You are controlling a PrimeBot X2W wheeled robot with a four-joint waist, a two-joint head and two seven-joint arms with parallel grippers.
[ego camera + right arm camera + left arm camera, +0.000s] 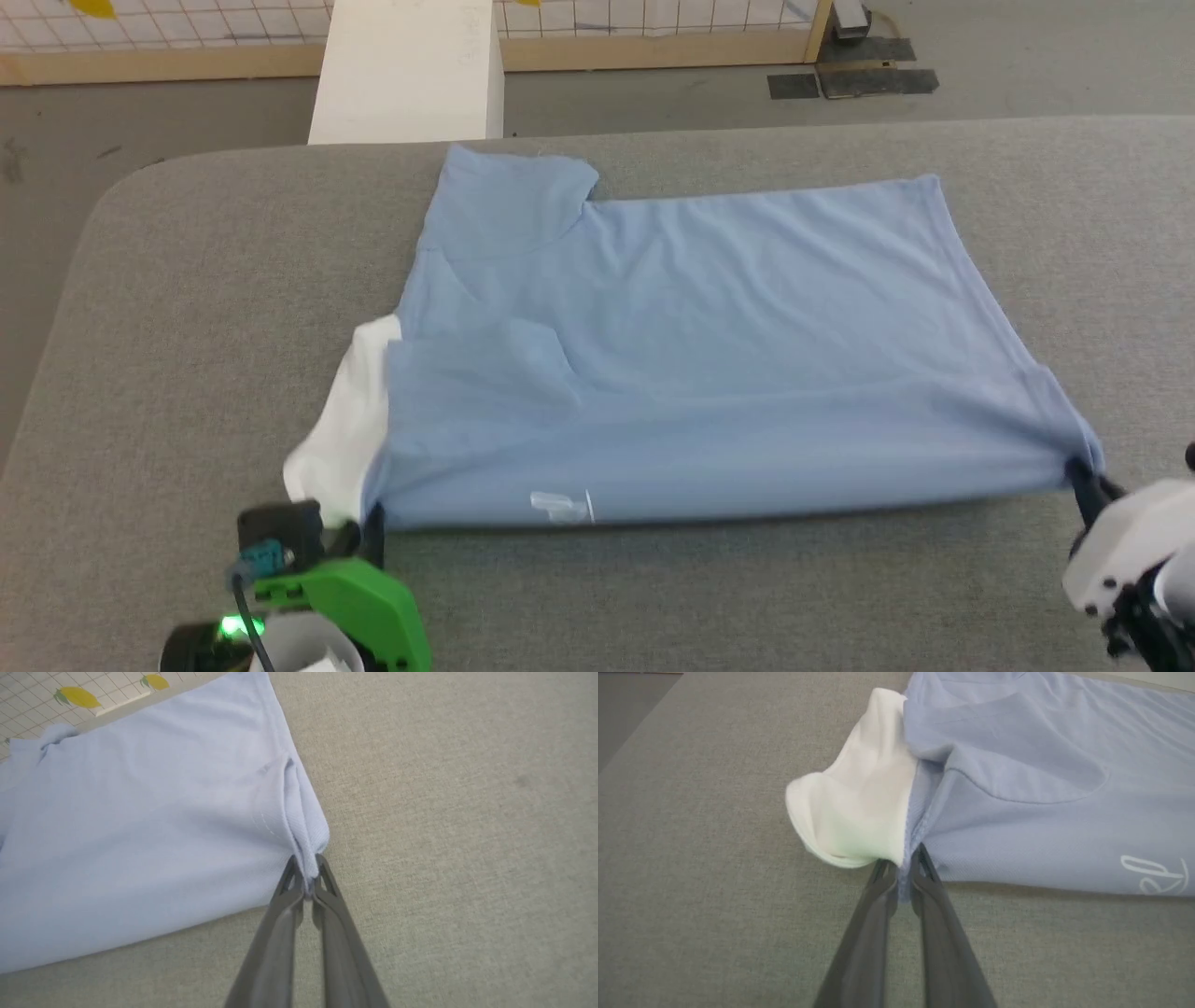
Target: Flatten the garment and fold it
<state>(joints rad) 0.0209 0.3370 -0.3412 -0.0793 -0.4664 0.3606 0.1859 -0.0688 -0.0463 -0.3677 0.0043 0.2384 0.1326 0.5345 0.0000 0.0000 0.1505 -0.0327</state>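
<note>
The light blue garment (pixel 691 345) lies spread on the grey padded table (pixel 187 308), folded over along its near edge, with a white panel (pixel 345 420) showing at its left side. My left gripper (pixel 372 523) is shut on the near left corner; the left wrist view shows the fabric (pixel 1017 779) pinched between the two dark fingers (pixel 882 891) of that gripper (pixel 902 861). My right gripper (pixel 1083 476) is shut on the near right corner, where the cloth (pixel 140 826) bunches into its tips (pixel 307 868). A small white script mark (pixel 563 505) sits near the front edge.
A white block (pixel 411 70) stands beyond the table's far edge. Behind it runs a wood-edged white sheet printed with grid lines and yellow lemons on a grey floor, with dark mats (pixel 854 79) at the right. Bare grey table surrounds the garment on every side.
</note>
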